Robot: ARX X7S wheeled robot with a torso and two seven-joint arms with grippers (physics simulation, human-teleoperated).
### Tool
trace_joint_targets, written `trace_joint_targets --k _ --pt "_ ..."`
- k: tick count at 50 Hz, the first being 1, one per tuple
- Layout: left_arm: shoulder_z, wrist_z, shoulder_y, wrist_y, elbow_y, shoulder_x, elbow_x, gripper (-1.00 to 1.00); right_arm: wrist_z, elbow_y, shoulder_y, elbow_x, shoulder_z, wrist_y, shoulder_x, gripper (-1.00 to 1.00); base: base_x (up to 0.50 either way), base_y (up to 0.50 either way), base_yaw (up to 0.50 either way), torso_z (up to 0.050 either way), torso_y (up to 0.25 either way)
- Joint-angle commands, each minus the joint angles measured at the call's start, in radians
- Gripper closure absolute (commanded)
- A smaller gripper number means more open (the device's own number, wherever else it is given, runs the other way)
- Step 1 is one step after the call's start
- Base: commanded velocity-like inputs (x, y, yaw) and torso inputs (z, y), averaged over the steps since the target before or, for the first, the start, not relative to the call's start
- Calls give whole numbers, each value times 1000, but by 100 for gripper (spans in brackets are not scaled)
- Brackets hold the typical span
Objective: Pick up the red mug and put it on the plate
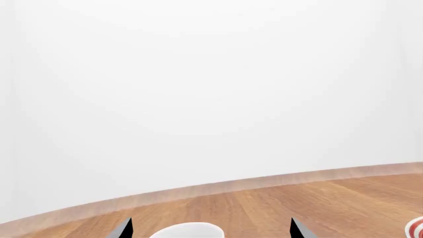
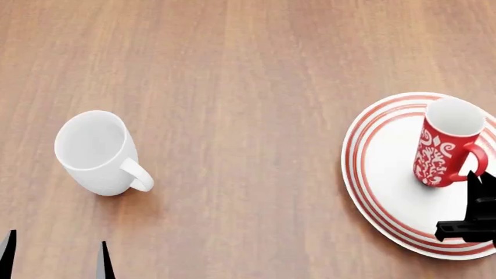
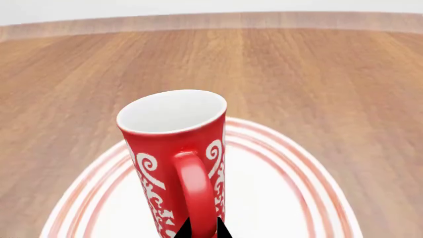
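- Head view: glossy red mug (image 2: pixel 443 145) stands upright on the ringed plate (image 2: pixel 384 192); handle toward right gripper (image 2: pixel 473 218)
- Right fingertips pinch the handle; left gripper (image 2: pixel 54 256) fingers apart; wood-grain table (image 2: pixel 248 75)

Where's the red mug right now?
In the head view the red mug stands upright on the plate at the table's right side, far from the white mug; the right end effector is at its handle.
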Motion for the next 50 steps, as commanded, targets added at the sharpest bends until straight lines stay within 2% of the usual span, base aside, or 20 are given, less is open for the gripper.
trace_joint_targets --k 1,44,45,50 --pt "13 -15 -5 0 0 -6 2 -100 -4 10 6 -11 3 -6 -5 100 0 0 0 0 0" --pt "62 -60 -25 0 0 -27 5 -100 -26 31 -9 -37 -17 -10 -4 100 0 0 0 0 0" --pt "63 -61 -26 1 -1 -27 5 -100 -28 31 -12 -34 -16 -9 -4 -100 0 0 0 0 0" --pt "70 -66 -28 0 0 -30 5 -100 -29 30 -20 -34 -17 -8 -5 -100 0 0 0 0 0"
